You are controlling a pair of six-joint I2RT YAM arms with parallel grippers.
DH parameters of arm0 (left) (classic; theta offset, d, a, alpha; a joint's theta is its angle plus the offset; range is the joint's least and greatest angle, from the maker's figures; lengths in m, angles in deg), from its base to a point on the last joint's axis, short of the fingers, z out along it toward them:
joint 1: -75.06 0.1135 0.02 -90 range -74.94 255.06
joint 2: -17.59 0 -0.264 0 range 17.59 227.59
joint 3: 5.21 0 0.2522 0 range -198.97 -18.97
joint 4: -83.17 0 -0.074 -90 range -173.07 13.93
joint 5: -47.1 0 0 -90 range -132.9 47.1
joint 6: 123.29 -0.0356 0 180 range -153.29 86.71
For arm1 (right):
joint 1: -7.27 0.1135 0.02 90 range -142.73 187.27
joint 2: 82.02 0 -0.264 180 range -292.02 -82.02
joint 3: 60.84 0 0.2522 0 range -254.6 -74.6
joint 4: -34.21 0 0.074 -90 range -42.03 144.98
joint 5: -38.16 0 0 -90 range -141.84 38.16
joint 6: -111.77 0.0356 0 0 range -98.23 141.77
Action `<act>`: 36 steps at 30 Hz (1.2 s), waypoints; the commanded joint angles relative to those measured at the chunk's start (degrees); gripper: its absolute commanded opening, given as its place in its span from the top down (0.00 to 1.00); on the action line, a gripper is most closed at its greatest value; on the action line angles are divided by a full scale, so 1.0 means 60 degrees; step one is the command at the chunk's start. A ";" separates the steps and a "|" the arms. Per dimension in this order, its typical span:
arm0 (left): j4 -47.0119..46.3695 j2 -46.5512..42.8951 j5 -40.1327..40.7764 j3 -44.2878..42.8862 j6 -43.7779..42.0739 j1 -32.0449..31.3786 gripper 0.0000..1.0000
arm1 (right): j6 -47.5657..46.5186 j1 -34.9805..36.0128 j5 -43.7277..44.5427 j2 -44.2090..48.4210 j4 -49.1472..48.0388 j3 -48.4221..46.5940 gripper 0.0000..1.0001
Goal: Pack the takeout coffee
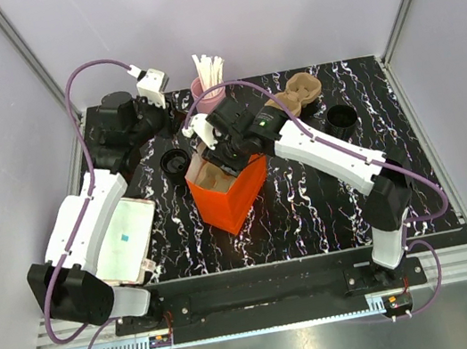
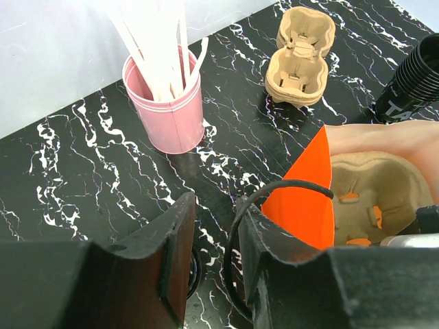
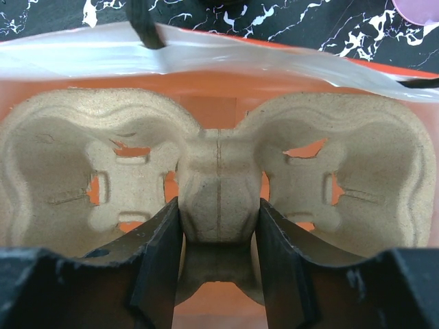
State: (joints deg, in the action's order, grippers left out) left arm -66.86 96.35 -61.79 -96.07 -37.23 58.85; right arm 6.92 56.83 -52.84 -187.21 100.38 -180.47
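The orange paper bag (image 1: 230, 195) stands open mid-table. My right gripper (image 1: 222, 160) reaches into it, jaws apart around the middle ridge of a brown pulp cup carrier (image 3: 219, 178) that lies inside the bag (image 3: 219, 103). The small black coffee cup (image 1: 175, 160) stands on the table just left of the bag. My left gripper (image 1: 180, 128) hovers above and behind the cup, jaws apart. In the left wrist view the bag's black cord handle (image 2: 288, 185) loops over the right finger and down into the gap of my left gripper (image 2: 218, 205). The cup is mostly hidden under the fingers.
A pink cup of white stirrers (image 1: 208, 84) stands at the back. Spare pulp carriers (image 1: 296, 91) lie to its right. A taller black ribbed cup stack (image 1: 341, 119) stands right of the bag. A white tray (image 1: 123, 239) lies at the near left by my left arm.
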 commanded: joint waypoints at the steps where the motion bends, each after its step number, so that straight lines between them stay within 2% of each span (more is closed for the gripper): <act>1: -0.0563 -0.0442 -0.0132 0.0004 0.0101 0.0035 0.64 | 0.0102 -0.0072 -0.0098 0.0026 -0.0076 -0.0447 0.49; 10: -0.0548 -0.0500 -0.0176 0.0062 0.0116 0.0035 0.62 | 0.0073 -0.0086 -0.0098 0.0041 -0.0047 -0.0476 0.44; 36: -0.0607 -0.0529 -0.0396 0.0208 0.0174 0.0050 0.55 | -0.0263 -0.0086 0.0107 0.0304 0.0304 -0.1076 0.09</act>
State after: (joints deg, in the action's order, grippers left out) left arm -67.27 95.30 -62.49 -95.24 -36.40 58.85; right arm 6.57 56.76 -52.81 -187.21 101.67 -183.29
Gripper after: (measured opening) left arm 0.442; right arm 0.878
